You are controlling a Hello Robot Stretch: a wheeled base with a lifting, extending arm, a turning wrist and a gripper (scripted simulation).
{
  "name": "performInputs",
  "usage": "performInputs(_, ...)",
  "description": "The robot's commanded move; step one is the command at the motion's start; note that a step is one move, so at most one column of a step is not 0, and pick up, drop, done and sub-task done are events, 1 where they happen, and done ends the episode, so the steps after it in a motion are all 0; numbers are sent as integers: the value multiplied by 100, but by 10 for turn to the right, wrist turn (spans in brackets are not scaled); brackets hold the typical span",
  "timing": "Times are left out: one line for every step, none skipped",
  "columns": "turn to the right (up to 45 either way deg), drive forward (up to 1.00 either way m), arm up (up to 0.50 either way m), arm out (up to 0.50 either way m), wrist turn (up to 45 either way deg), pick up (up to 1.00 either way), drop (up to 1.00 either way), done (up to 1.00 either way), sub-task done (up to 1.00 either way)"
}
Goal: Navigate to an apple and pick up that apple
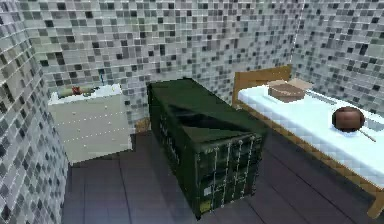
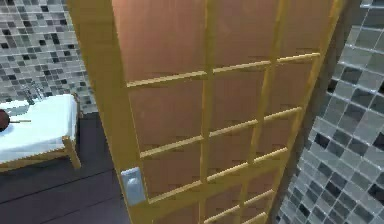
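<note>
Firstly, at the forward view's left stands a white dresser (image 1: 92, 125). On its top lies a small red thing (image 1: 75, 91), maybe the apple. Beside the dresser is a dark green crate (image 1: 205, 140), then a bed (image 1: 300, 112) carrying a brown ball (image 1: 348, 119). The arm side view shows the bed's end, then a wooden door (image 2: 220, 110). The gripper's state I cannot tell.

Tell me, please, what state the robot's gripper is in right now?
Gripper: cannot be told from these pictures.
</note>
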Motion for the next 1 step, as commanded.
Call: performInputs(0, 40, 0, 0, 0, 0, 0, 0, 0)
